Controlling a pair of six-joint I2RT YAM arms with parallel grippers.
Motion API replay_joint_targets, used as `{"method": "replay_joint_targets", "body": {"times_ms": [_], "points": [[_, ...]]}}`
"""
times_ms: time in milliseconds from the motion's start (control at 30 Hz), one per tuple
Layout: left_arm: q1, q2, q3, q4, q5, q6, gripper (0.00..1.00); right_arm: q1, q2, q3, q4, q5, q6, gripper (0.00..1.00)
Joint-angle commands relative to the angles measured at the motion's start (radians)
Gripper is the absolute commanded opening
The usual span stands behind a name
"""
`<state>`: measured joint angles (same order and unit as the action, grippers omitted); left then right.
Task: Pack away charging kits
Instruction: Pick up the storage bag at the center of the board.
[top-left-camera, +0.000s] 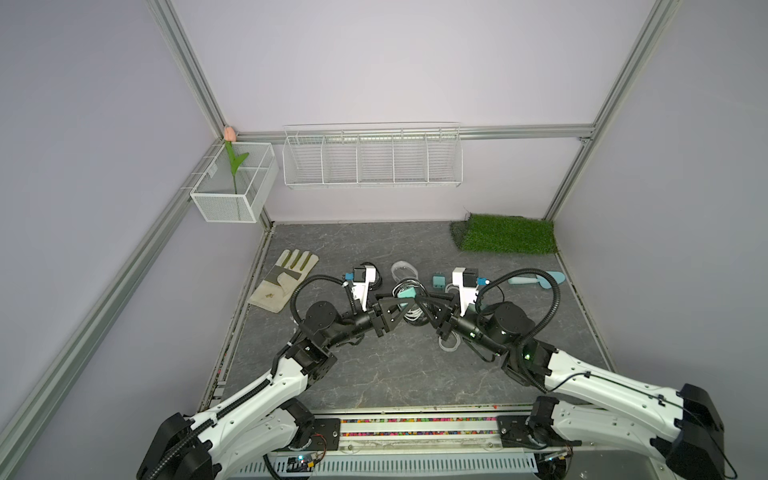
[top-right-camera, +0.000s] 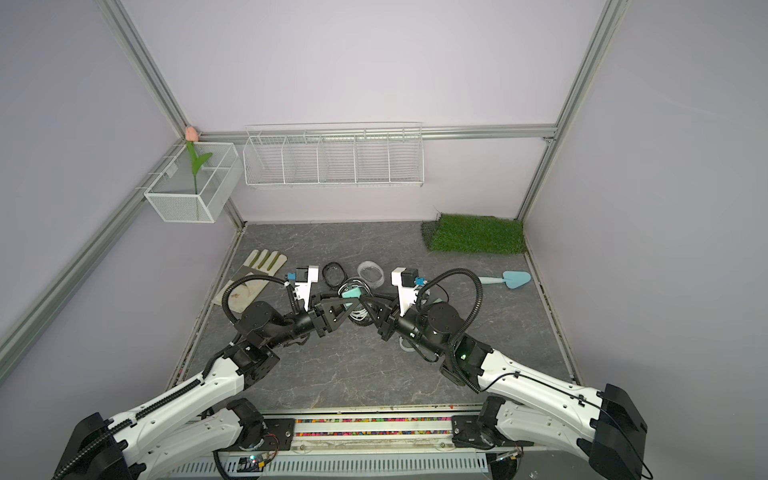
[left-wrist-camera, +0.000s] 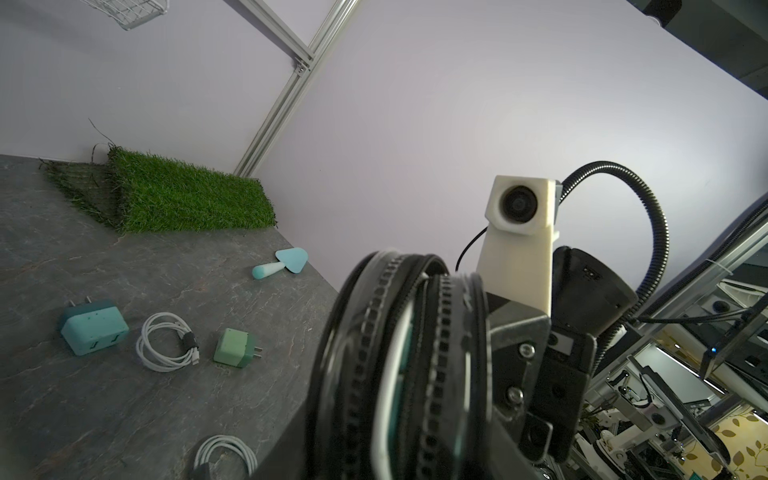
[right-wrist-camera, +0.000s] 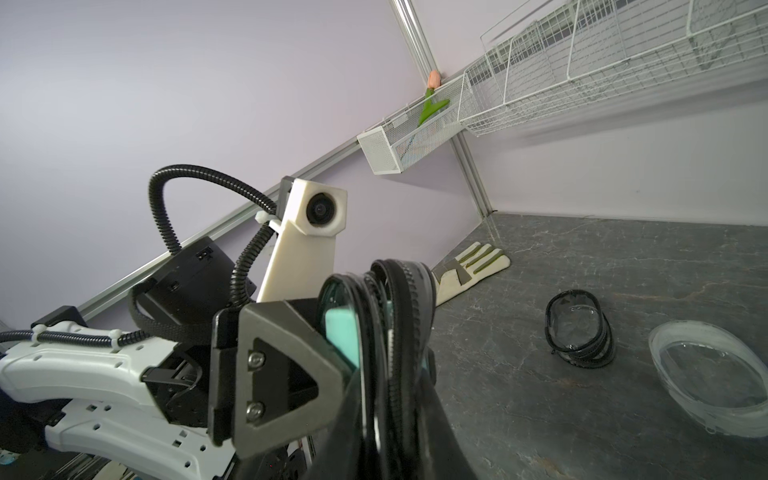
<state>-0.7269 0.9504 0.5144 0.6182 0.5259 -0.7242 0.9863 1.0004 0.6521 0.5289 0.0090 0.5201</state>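
grip, right: the right gripper (top-left-camera: 430, 308) is pinched on the rim of the black-rimmed case (left-wrist-camera: 395, 353), held on edge mid-scene, apparently clear of the table (top-left-camera: 374, 365).
grip, left: the left gripper (top-left-camera: 394, 308) sits against the opposite face of that case. you cannot tell whether its jaws have bitten or stand slack.
contents: a teal plug adapter (right-wrist-camera: 343, 332) and a white cable (top-left-camera: 410, 315) show inside the case.
remaining kit: a larger teal adapter (left-wrist-camera: 93, 328), green adapter (left-wrist-camera: 237, 348), coiled cable (left-wrist-camera: 166, 343), second coil (left-wrist-camera: 226, 457), second black-rimmed case (right-wrist-camera: 579, 332) and clear-white case (right-wrist-camera: 715, 374) lie loose on the table.
risk, spill: if the zip is not fully run, a slack hold on either side could tip the adapter or cable out.
risk, strain: arms pulling apart unevenly could twist the rim or strip the pinch.
risk, contact: the fingers work very close together, so a small error would knock them.
hidden: the zip pull is not found. the case fills only the lower middle of both wrist views. the second coil is cut off at the frame edge.
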Motion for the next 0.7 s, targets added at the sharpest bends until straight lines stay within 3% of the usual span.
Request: {"method": "replay_joint_targets", "body": {"times_ms": [0,100,267,400,467,500,600,667], "points": [[-0.009,0.003,0.046,0.038,0.038,-0.015,0.32,0.002,0.022,0.03,0.059,0.005,0.007,0.08],[-0.009,0.001,0.056,0.023,0.036,-0.015,0.23,0.002,0.036,0.03,0.068,-0.004,0.012,0.1],[-0.009,-0.007,0.053,0.022,0.03,-0.02,0.2,-0.001,0.047,0.032,0.065,-0.009,0.014,0.15],[-0.009,-0.005,0.042,0.069,0.03,-0.043,0.65,0.0,0.052,0.032,0.067,-0.02,0.023,0.09],[-0.009,0.001,0.042,0.085,0.032,-0.047,0.7,0.0,0.058,0.032,0.079,-0.031,0.03,0.08],[-0.009,0.006,0.045,0.094,0.036,-0.049,0.69,0.0,0.062,0.032,0.089,-0.041,0.035,0.08],[-0.009,0.022,0.054,0.111,0.045,-0.055,0.41,-0.001,0.073,0.033,0.107,-0.05,0.047,0.07],[-0.009,0.024,0.059,0.109,0.046,-0.057,0.32,0.0,0.073,0.034,0.098,-0.035,0.046,0.07]]}}
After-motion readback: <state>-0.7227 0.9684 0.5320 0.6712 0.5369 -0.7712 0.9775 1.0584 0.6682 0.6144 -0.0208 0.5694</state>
